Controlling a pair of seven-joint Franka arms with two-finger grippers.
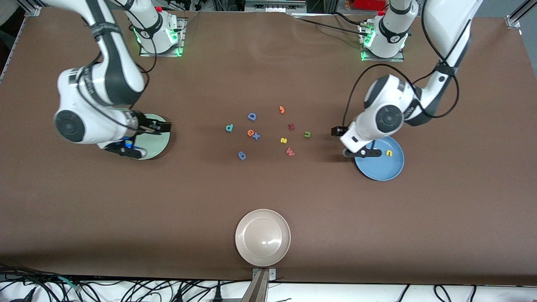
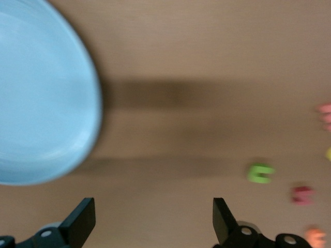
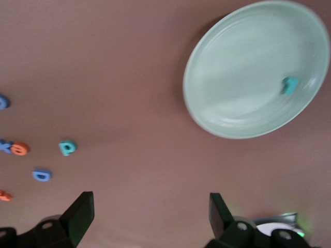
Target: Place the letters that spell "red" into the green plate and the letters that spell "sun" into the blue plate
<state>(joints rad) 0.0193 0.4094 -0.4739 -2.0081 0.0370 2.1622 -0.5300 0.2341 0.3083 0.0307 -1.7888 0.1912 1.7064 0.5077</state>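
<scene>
The left pincer (image 2: 150, 222) hangs with fingers spread wide and empty, over the brown surface (image 1: 268, 201) just beside the round medium-blue plate (image 1: 388, 170), at middle right of the front frame. A yellow foam letter (image 1: 389, 153) lies in that plate. The right pincer (image 3: 147, 219), fingers likewise apart and empty, is by the round pale mint-green plate (image 3: 232, 77) at middle left, which holds a teal foam letter (image 3: 289, 85). Mid-frame lie the teal "p"-shaped letter (image 1: 229, 128), orange "e" (image 1: 250, 133), yellow "s" (image 1: 283, 140) and olive-green "u" (image 1: 307, 134).
</scene>
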